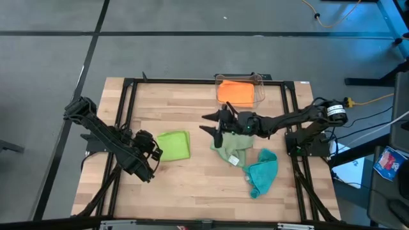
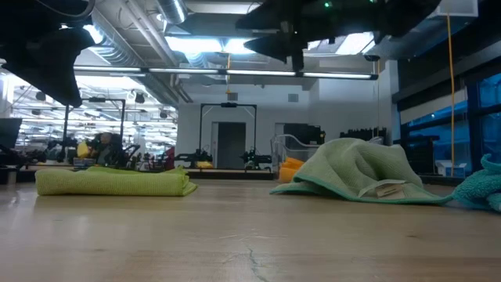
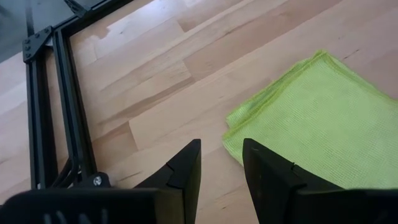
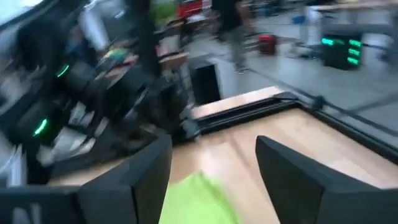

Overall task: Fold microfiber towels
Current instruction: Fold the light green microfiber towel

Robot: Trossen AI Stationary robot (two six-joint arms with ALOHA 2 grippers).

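The lime green towel (image 1: 174, 145) lies folded flat on the table left of centre; it also shows in the low view (image 2: 113, 182). The pale sage green towel (image 1: 230, 150) lies crumpled in a heap at centre, its white tag (image 2: 389, 189) toward the near side. The teal towel (image 1: 262, 171) lies bunched to its right. The orange towel (image 1: 235, 92) lies in the clear bin. My left gripper (image 1: 157, 151) is open and empty at the lime towel's left edge (image 3: 233, 134). My right gripper (image 1: 211, 125) is open and empty, raised above the table by the sage towel's far left side.
The clear plastic bin (image 1: 259, 89) stands at the table's far edge, right of centre. A black frame (image 1: 128, 96) runs round the tabletop. Bare wood lies along the near edge and at the far left.
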